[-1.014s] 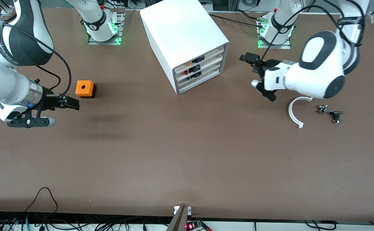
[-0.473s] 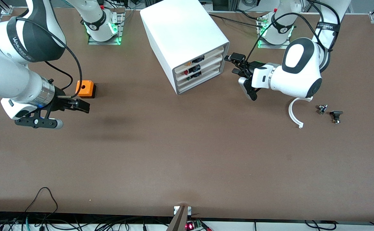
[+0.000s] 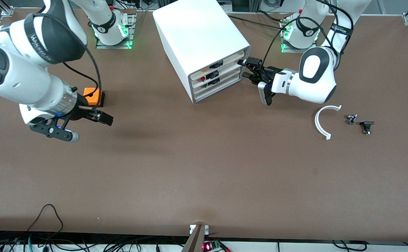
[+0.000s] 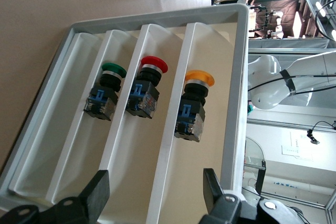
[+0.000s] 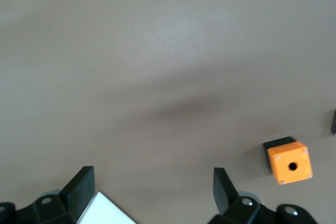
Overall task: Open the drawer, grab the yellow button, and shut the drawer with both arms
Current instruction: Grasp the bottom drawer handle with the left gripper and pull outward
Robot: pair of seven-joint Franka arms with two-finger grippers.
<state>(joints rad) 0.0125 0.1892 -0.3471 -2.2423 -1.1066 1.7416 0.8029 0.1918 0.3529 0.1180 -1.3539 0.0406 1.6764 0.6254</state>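
Observation:
The white cabinet [image 3: 197, 35] stands at the table's back middle, all four drawers flush in it. The top drawer [image 3: 230, 57] holds the button [image 3: 208, 69]. In the left wrist view the button [image 4: 195, 107] has an orange-yellow cap and a black and blue body, and lies in the top drawer [image 4: 224, 61]. My left gripper [image 3: 245, 69] is open and empty, level with the drawer fronts and just off them; it also shows in its wrist view [image 4: 155, 190]. My right gripper [image 3: 104, 119] is open and empty, high over bare table beside the orange cube [image 3: 92, 96]; it also shows in its wrist view [image 5: 152, 186].
The two drawers under the top one hold a red button [image 4: 147, 90] and a green button [image 4: 106, 94]. The orange cube also shows in the right wrist view [image 5: 290, 165]. A white curved piece [image 3: 323, 122] and two small black parts [image 3: 351, 119] [image 3: 366, 126] lie toward the left arm's end.
My left gripper has swung from over the table in to the cabinet's drawer fronts. My right gripper has moved past the orange cube toward the table's middle.

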